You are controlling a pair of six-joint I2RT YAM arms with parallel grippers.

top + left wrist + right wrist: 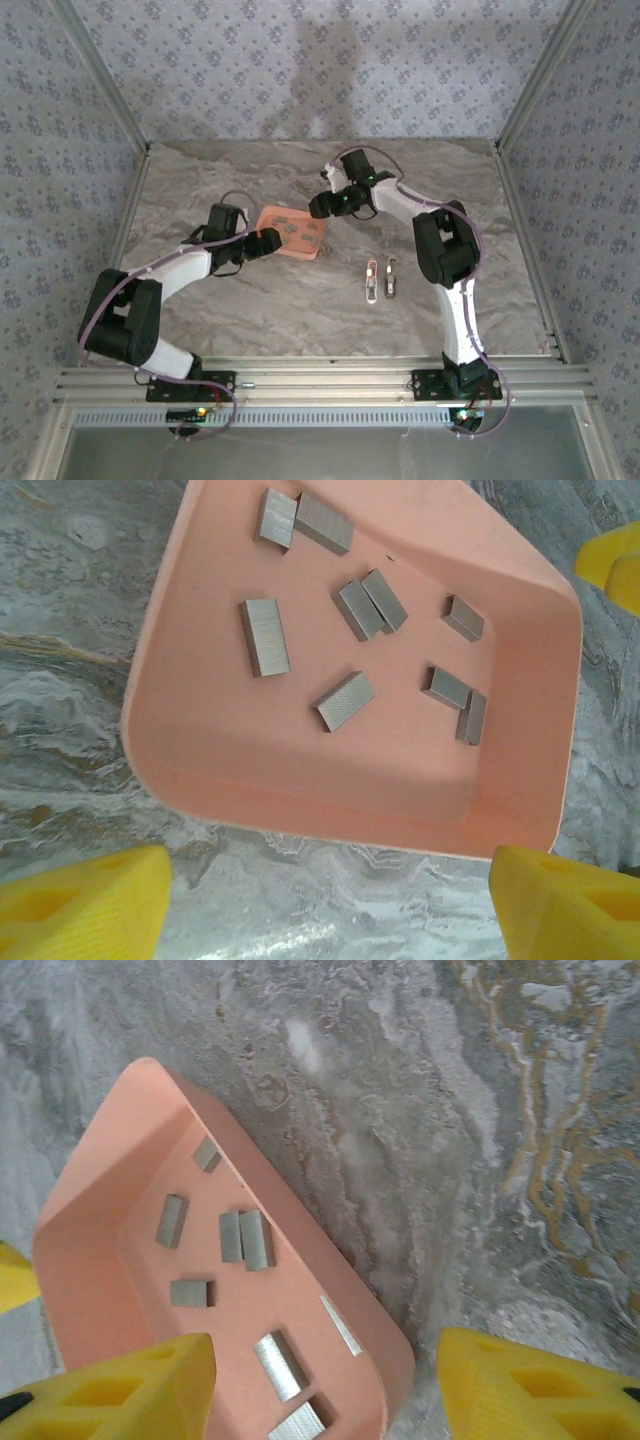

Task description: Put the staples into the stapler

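Top external view shows the salmon tray [292,232] at the middle of the table [250,300], with the left gripper [266,241] at its near-left edge and the right gripper [322,206] at its far-right corner. Two slim staplers lie well apart from the tray, nearer the right arm's base, side by side on the marbled top. Left wrist view shows the staples [264,637] as nine or so short grey strips, loose on the tray floor and some touching in pairs. The left jaws stand wide apart and hold nothing, with the tray's near rim just ahead of them. Right wrist view has the right jaws apart too. One yellow finger [110,1390] is over the tray's inside and the other over bare table, straddling the wall without gripping it. The step in hand looks like picking one strip, not yet made. The next move would call for one gripper to come down over a lone strip, line its fingers across the narrow sides and close gently. The paired strips would probably be harder to pinch cleanly.
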